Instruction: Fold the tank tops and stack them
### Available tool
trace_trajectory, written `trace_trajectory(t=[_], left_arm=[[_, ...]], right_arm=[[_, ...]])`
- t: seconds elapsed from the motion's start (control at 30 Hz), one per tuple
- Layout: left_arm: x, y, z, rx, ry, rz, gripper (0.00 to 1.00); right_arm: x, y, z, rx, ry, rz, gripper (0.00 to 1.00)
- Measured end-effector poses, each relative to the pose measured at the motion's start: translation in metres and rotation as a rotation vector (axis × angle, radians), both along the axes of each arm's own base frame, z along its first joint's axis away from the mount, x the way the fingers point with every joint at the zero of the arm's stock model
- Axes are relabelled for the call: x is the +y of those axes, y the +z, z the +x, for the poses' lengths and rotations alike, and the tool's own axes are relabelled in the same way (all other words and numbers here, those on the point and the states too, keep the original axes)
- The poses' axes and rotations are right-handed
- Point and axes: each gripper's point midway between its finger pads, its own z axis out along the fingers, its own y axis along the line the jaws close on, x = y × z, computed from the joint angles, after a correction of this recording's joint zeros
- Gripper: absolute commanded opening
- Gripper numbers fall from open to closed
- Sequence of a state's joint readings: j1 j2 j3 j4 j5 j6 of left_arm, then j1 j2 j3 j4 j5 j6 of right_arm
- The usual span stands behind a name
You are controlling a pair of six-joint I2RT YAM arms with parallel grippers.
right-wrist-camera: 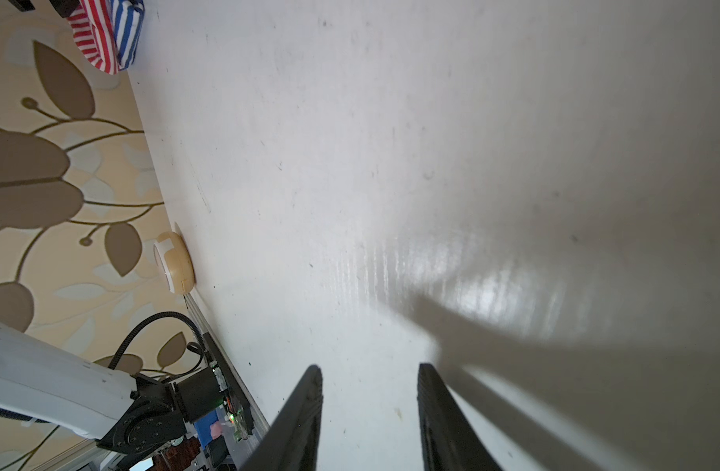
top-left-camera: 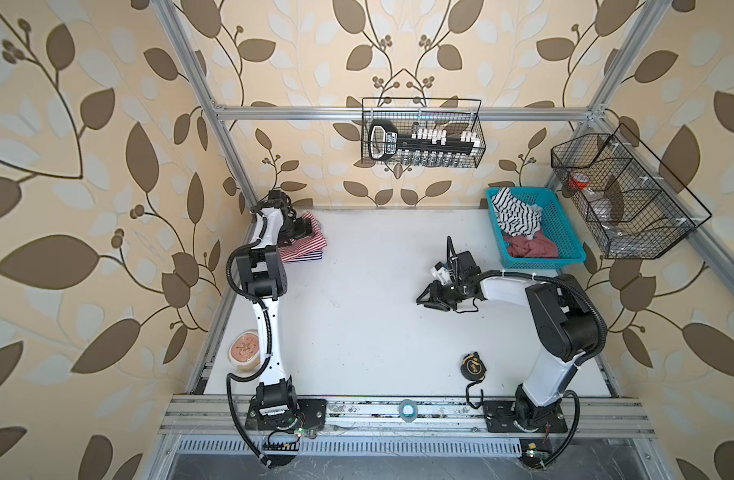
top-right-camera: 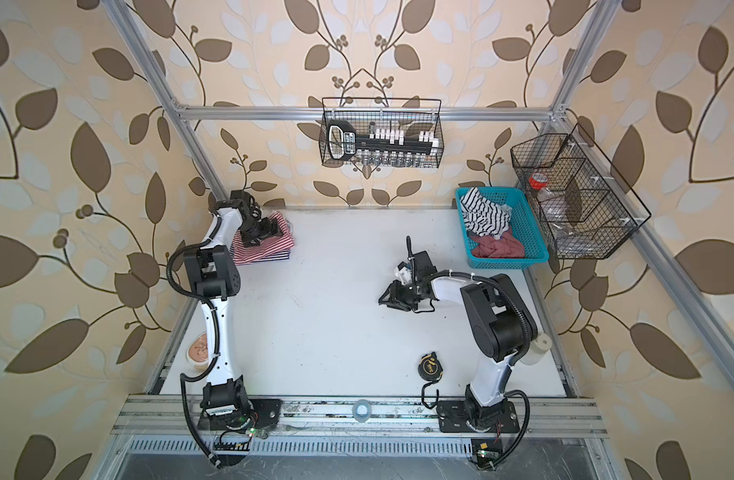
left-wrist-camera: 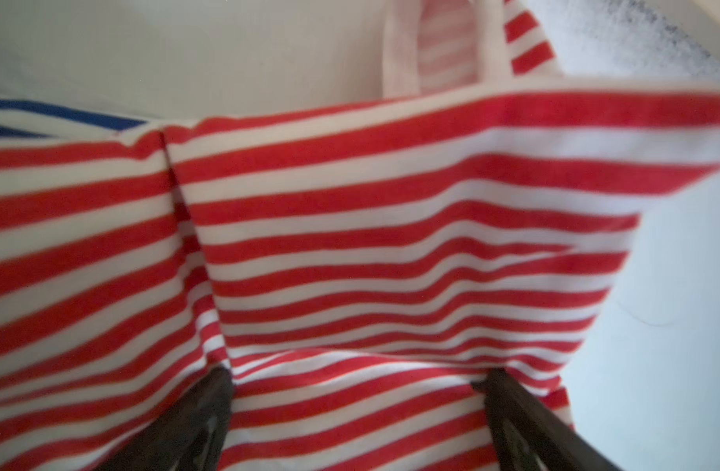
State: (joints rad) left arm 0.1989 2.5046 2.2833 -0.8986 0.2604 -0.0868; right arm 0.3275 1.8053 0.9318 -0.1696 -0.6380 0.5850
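Note:
A folded red-and-white striped tank top (top-left-camera: 306,245) (top-right-camera: 274,248) lies on a folded navy-and-white one (top-left-camera: 305,258) (top-right-camera: 274,259) at the back left of the white table. My left gripper (top-left-camera: 304,227) (top-right-camera: 269,229) is right on top of this stack. In the left wrist view its jaws (left-wrist-camera: 352,377) stand wide open, with the red-striped cloth (left-wrist-camera: 391,244) spread flat between them and a blue stripe (left-wrist-camera: 64,114) at the stack's edge. My right gripper (top-left-camera: 424,300) (top-right-camera: 387,299) (right-wrist-camera: 368,367) hangs open and empty over bare table at mid right.
A teal basket (top-left-camera: 567,232) at the back right holds a black-and-white striped cloth (top-left-camera: 515,214) and a pink cloth (top-left-camera: 531,247). A tape measure (top-left-camera: 473,365) lies front right and a beige tub (top-left-camera: 244,349) by the left edge. Wire baskets (top-left-camera: 423,133) hang on the walls.

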Motion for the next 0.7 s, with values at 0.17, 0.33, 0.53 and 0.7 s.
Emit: trace_trajectory(t=[0.17,0.33,0.53,0.7], left_arm=[[-0.001,0.046,-0.008,-0.107,0.019,0.022,0.99],[-0.011,0.187,-0.029,-0.446,0.008,0.068,0.99],[-0.043,0.316,-0.137,-0.831,-0.021,0.112,0.99],[-0.050,0.266,-0.189,-0.843,0.010,0.130,0.99]], right_arm=[[-0.010,0.033,0.015,-0.086,-0.016,0.009,0.76],[-0.052,0.133,0.048,-0.373,-0.108,0.027,1.00],[-0.141,0.251,0.040,-0.845,-0.335,-0.156,1.00],[-0.185,0.248,0.014,-1.042,-0.466,-0.391,1.00]])
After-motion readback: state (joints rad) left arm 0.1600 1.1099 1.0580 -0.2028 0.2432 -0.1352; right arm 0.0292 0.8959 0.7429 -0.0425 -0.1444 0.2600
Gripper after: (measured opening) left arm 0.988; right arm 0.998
